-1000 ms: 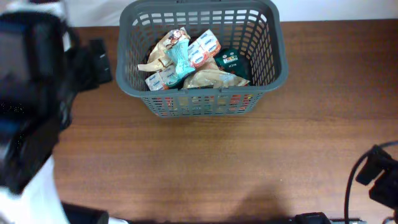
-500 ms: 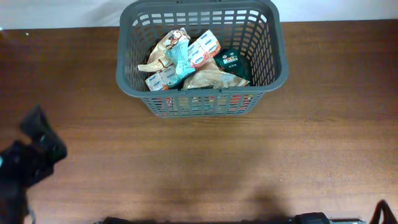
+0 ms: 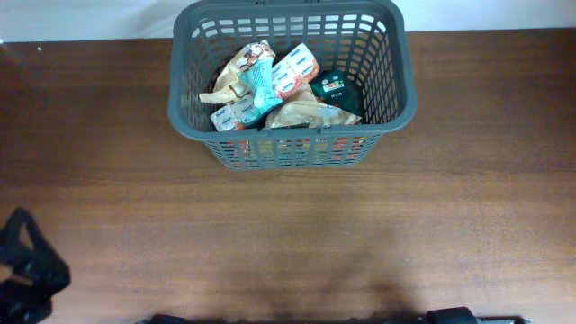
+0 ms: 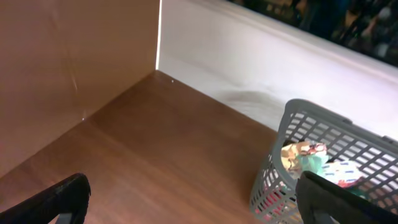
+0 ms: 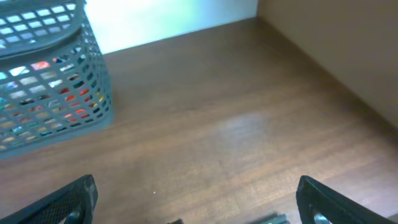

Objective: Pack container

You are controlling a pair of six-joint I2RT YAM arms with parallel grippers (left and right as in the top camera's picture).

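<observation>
the container (image 3: 402, 81) sits well apart from both jaws (spread wide)

Dark wood-grain table (image 3: 297, 243) — white wall (image 4: 261, 68) behind, brown panels (image 4: 68, 56) at the sides.

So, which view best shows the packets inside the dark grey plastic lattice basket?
Overhead: it looks straight down onto the colourful packets. Left wrist glimpses a few over the basket rim; right wrist shows only colours through the slots.
</observation>
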